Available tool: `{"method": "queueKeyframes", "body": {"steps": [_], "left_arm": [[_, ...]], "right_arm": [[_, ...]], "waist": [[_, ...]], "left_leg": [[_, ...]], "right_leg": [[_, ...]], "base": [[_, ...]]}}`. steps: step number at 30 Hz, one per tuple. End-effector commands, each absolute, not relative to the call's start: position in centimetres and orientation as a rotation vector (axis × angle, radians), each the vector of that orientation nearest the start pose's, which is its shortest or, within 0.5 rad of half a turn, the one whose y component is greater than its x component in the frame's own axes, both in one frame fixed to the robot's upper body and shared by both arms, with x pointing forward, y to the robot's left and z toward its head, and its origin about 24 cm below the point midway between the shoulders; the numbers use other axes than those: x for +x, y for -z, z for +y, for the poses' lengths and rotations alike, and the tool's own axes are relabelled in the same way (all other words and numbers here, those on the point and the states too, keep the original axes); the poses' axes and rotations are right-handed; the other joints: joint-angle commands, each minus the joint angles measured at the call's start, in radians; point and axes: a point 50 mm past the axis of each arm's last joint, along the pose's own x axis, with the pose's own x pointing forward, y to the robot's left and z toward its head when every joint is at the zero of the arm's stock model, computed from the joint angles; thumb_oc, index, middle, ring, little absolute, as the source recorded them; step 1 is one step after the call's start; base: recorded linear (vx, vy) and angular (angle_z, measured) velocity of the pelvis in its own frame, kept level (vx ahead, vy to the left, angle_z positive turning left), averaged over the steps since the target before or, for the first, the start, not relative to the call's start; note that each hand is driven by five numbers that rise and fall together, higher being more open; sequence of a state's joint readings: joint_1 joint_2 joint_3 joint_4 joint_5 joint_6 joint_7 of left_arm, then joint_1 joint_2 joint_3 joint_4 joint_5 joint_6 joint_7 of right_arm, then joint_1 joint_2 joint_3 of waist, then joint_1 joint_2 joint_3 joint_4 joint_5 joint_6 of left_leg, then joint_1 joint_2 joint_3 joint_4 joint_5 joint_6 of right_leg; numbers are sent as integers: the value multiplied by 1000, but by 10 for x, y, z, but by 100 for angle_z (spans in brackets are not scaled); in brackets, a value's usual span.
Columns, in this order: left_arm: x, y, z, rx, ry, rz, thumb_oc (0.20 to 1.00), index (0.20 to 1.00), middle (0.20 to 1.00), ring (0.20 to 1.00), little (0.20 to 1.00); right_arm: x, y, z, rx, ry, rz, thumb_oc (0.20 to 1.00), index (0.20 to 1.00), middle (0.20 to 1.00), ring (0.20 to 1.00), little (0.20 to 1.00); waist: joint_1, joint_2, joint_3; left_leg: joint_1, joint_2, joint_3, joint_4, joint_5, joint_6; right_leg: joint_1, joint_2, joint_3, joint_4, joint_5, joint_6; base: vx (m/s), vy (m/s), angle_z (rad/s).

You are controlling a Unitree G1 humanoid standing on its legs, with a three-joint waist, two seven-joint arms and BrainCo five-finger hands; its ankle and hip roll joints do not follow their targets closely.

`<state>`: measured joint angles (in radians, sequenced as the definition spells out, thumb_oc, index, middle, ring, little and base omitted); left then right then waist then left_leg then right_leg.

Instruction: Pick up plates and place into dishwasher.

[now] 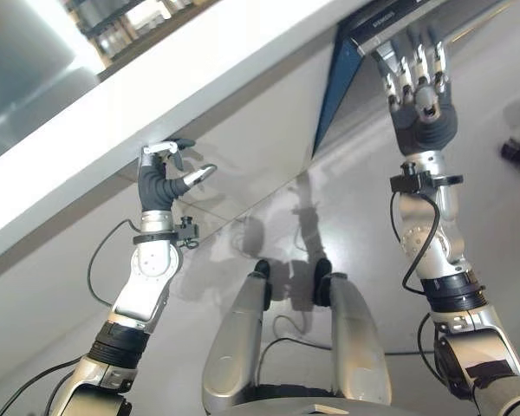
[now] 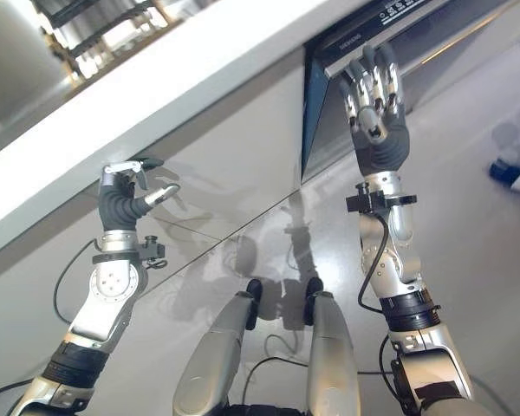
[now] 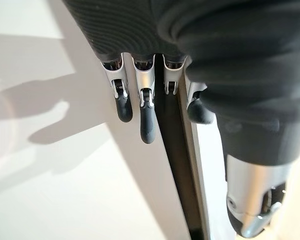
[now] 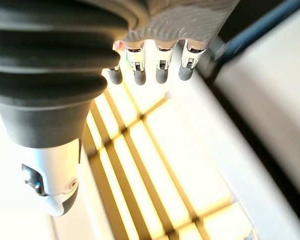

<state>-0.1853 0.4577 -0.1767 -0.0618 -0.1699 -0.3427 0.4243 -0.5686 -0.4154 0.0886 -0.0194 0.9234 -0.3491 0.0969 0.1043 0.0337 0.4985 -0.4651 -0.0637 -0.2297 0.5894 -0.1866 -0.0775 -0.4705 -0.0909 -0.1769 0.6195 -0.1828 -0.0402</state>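
Step in hand: opening the dishwasher; no plate held by either hand.

Right hand: fingers straight, tips at the door's top edge.

Left hand: fingers open, empty, under the white table edge.

Next move, likely: hook that edge and pull the door down.

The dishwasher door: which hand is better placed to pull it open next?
Probably the right hand. Its straight fingers already reach the top edge of the dishwasher door. The left hand is further left, at the white counter edge, apart from the door.
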Motion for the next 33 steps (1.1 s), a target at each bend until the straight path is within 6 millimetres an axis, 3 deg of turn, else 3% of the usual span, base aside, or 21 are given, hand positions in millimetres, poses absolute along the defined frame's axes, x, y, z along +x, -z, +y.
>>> {"method": "queueKeyframes", "body": {"steps": [1,6,10,14,20,27,33], "left_arm": [[255,-188,255,191,-371,-760,1000,1000,1000,1000,1000],[252,-182,246,246,-230,-717,1000,1000,1000,1000,1000],[253,-178,238,264,-124,-659,1000,1000,1000,1000,1000],[254,-164,216,262,202,-511,1000,1000,1000,1000,1000],[251,-160,188,100,521,-449,1000,1000,1000,1000,1000],[235,-156,134,-131,1122,-349,1000,1000,1000,1000,1000],[224,-166,123,-381,1406,-337,1000,1000,1000,1000,1000]], "right_arm": [[293,-256,-163,532,-405,-957,1000,1000,1000,1000,1000],[289,-241,-150,539,-340,-921,1000,1000,1000,1000,1000],[283,-231,-146,494,-347,-870,1000,1000,1000,1000,1000],[272,-222,-146,438,-398,-826,1000,1000,1000,1000,1000],[261,-214,-145,356,-496,-775,1000,1000,1000,1000,1000],[252,-215,-146,327,-539,-775,1000,1000,1000,1000,1000],[254,-216,-145,326,-614,-738,1000,1000,1000,1000,1000]], "waist": [[79,-106,-106],[109,-155,-164],[96,-161,-207],[68,-146,-269],[21,-99,-365],[-34,-70,-444],[-52,-65,-491]], "left_leg": [[1,-85,71,-11,18,150],[110,-60,44,-150,65,146],[185,-37,53,-246,101,142],[263,-20,76,-354,132,141],[369,-4,91,-486,171,138],[447,9,52,-577,202,124],[496,39,74,-606,207,93]], "right_leg": [[143,-62,132,-259,217,79],[266,-74,92,-380,263,89],[321,-73,90,-452,293,104],[367,-73,114,-530,323,123],[416,-77,163,-599,338,143],[456,-25,241,-605,289,136],[500,-18,201,-641,281,125]], "base": [[161,-103,76],[158,-97,61],[42,14,50],[4,100,-12],[40,135,-23],[50,53,16],[-2,-45,14]]}}
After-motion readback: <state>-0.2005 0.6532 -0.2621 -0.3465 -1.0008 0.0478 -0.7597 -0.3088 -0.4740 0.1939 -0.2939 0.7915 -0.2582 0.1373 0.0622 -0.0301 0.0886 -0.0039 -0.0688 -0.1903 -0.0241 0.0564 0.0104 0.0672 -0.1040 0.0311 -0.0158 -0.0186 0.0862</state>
